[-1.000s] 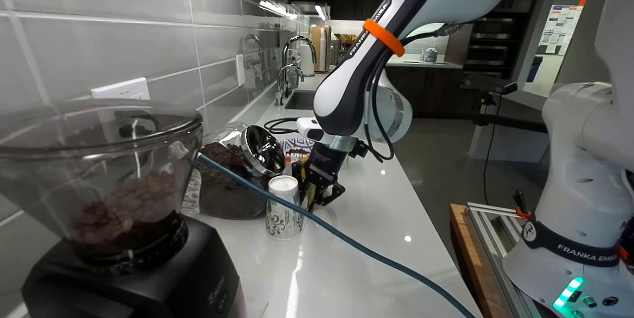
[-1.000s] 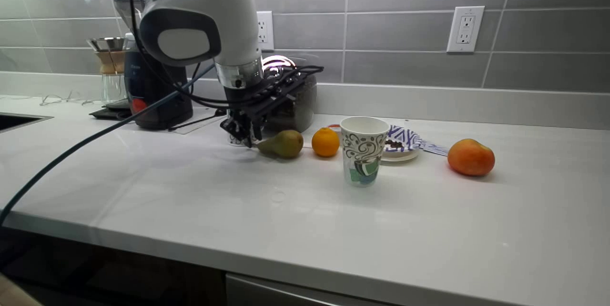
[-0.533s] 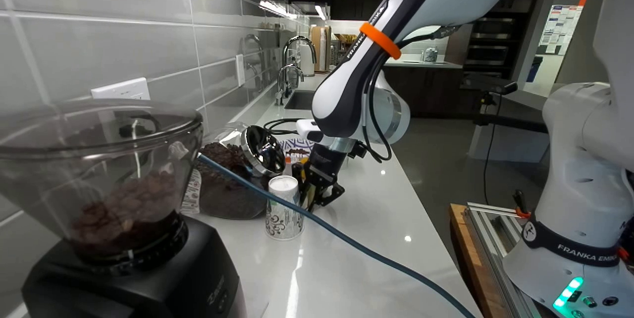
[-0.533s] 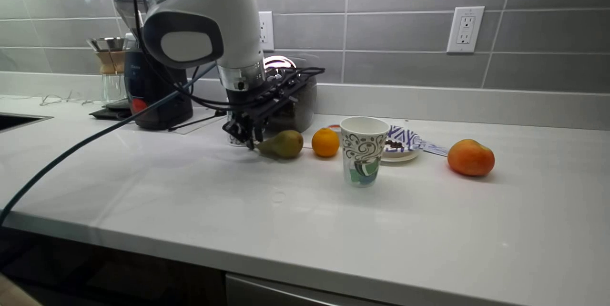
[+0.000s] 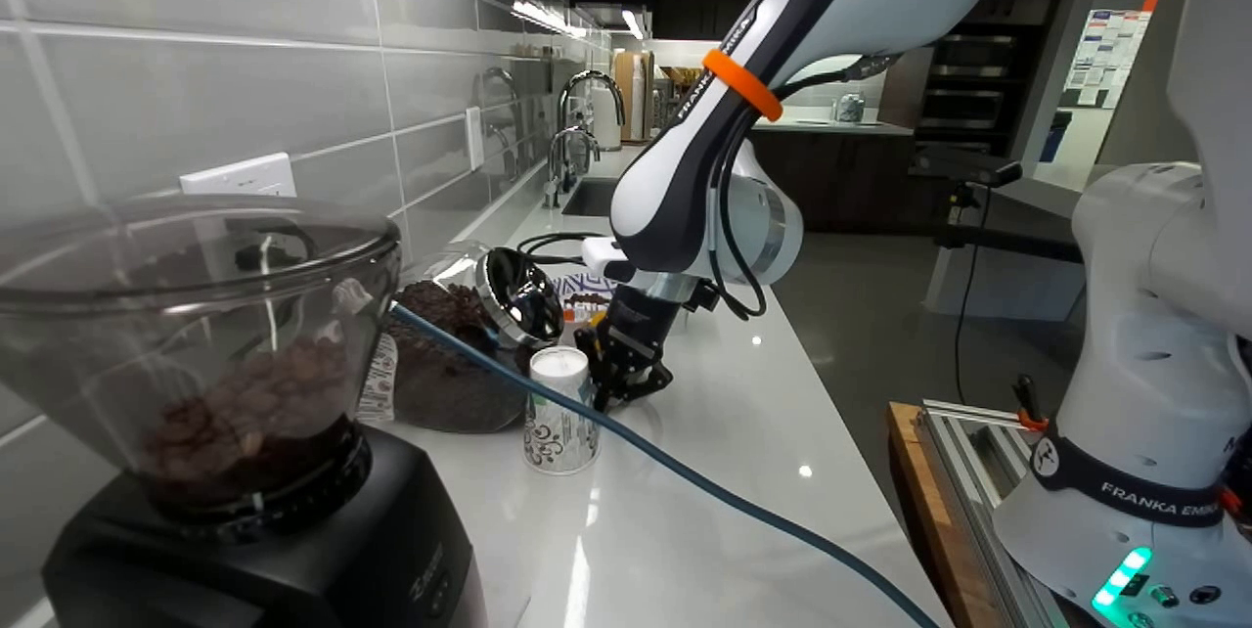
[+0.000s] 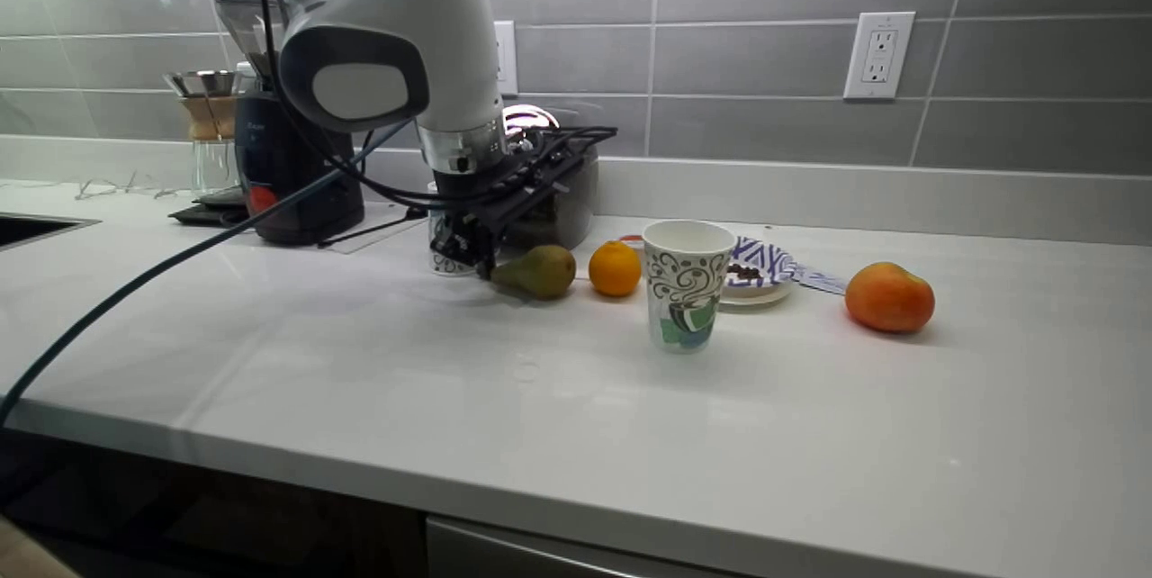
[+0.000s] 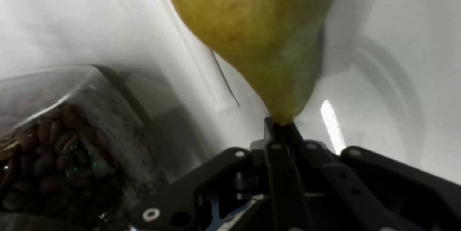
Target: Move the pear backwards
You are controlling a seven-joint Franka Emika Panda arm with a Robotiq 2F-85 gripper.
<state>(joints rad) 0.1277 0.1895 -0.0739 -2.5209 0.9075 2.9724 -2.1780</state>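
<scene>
The end effector point(image 7: 283, 127) is clenched, right at the tapered tip of the pear point(image 7: 257, 26) lying on the surface point(image 6: 684, 425) before it.

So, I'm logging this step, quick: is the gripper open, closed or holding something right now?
Gripper: closed, at the narrow end of the pear; whether it pinches the tip cannot be told.

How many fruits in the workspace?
3, in an exterior view: pear at the end effector, orange beside it, reddish-orange fruit farthest right. Others may be hidden.
</scene>
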